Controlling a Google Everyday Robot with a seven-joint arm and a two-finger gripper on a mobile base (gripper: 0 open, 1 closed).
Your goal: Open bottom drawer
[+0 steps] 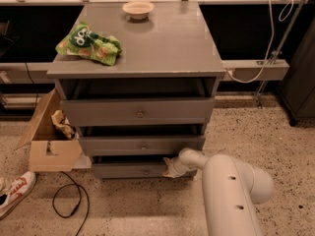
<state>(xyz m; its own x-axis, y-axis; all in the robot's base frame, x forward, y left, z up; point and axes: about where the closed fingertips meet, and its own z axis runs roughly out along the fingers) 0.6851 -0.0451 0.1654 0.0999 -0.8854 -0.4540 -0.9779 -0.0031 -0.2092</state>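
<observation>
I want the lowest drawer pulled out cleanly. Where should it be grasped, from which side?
Probably the small round knob centred on the bottom drawer front, approached straight from the front; the panel is otherwise flat. The gripper sits right of it.

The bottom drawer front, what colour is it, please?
The bottom drawer is grey, camera view; the gripper is at its right side.
</observation>
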